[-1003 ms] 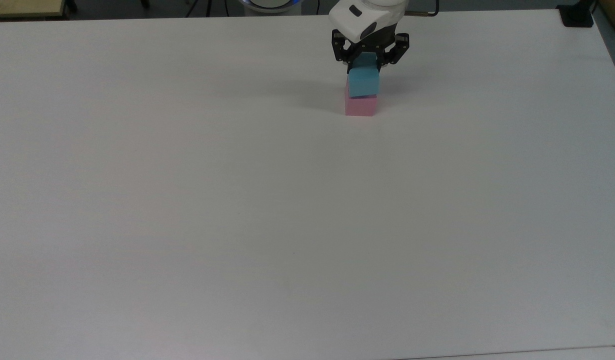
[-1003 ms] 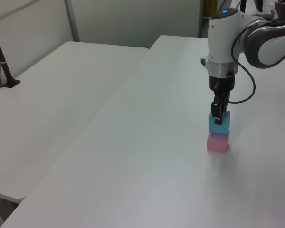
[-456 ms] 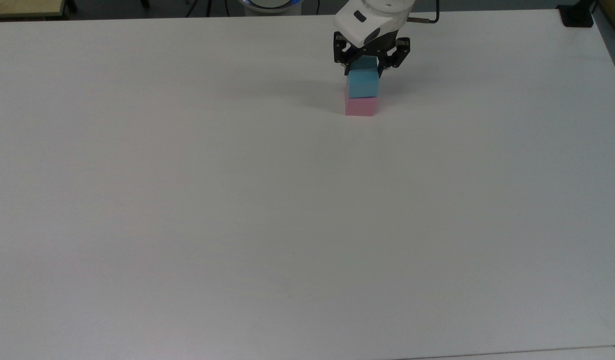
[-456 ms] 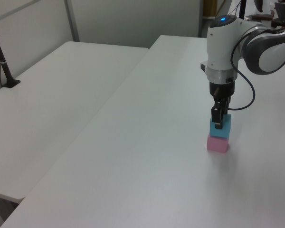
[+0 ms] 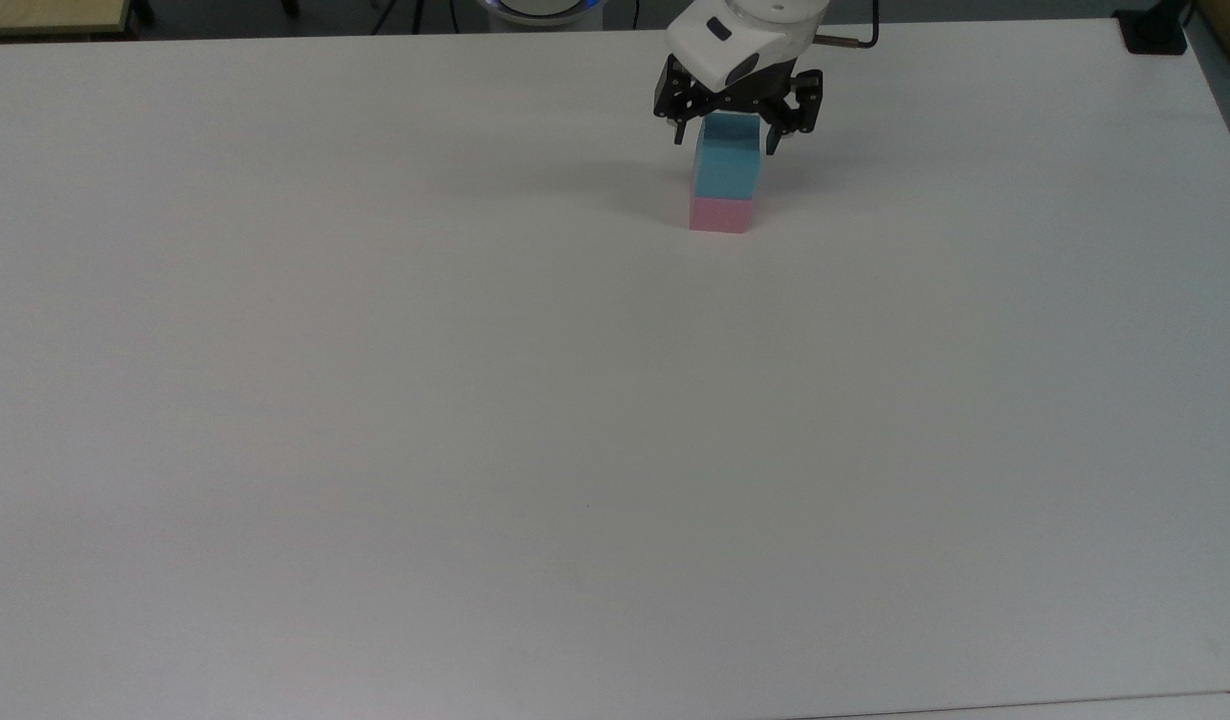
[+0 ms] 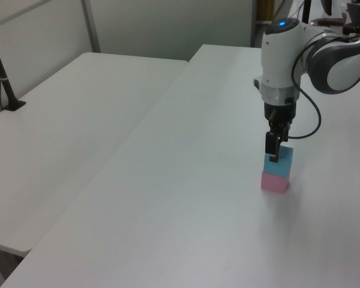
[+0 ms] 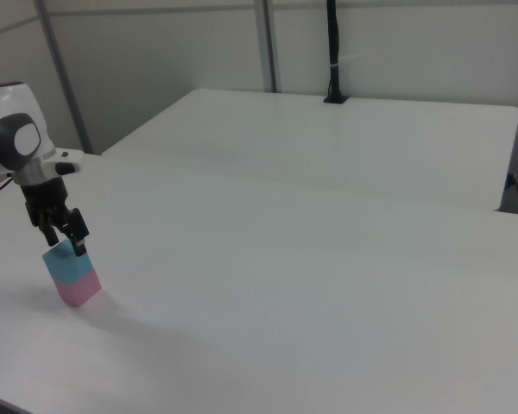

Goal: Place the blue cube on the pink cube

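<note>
Worktop: white worktop (image 5: 475,400), wide and matte, carrying the cube stack near its far edge in the top view. A second white table (image 6: 78,114) stands just beside it, at the left view's left.
Arm: white Franka arm (image 6: 288,54) reaching in from the left view's right, wrist pointing straight down over the stack. A black cable (image 6: 315,117) loops off the wrist.
Gripper: gripper (image 5: 725,140) hangs directly above the cubes, black fingers (image 5: 679,128) aimed downward.
Finger state: spread apart, one on each side of the blue cube's upper part in the top view, with a gap visible on each side; holding nothing. Contact with the cube's faces cannot be ruled out in the left view.
Blue cube: blue cube (image 5: 725,168) sits on top of the pink cube, edges roughly aligned, upright.
Pink cube: pink cube (image 5: 719,215) rests flat on the worktop, bottom of the stack.
Surroundings: black post (image 6: 3,78) clamped on the second table, well apart from the stack; black mount (image 5: 1155,35) at the worktop's far corner in the top view's right.
</note>
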Tool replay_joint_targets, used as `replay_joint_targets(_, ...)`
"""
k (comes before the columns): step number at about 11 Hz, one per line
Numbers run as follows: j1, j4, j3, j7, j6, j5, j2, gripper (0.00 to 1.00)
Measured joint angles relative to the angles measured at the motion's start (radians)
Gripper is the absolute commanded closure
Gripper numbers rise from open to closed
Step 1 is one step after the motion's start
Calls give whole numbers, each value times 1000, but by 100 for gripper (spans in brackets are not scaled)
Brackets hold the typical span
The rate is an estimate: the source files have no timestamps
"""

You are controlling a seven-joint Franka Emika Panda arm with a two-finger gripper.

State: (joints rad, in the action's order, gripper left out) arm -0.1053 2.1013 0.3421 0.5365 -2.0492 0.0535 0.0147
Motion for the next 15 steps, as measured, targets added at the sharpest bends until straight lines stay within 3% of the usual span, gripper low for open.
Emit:
replay_joint_targets(2,39,-51,-3,14,55,5,-19,0)
replay_joint_targets(4,130,-152,-17,-17,161,8,-59,0)
replay_joint_targets(6,172,-247,-91,-119,249,8,-86,0)
replay_joint_targets(10,178,-395,-262,-377,389,8,-89,0)
replay_joint_targets(13,179,-439,-341,-580,396,8,-89,0)
replay_joint_targets(15,178,-451,-358,-647,396,8,-89,0)
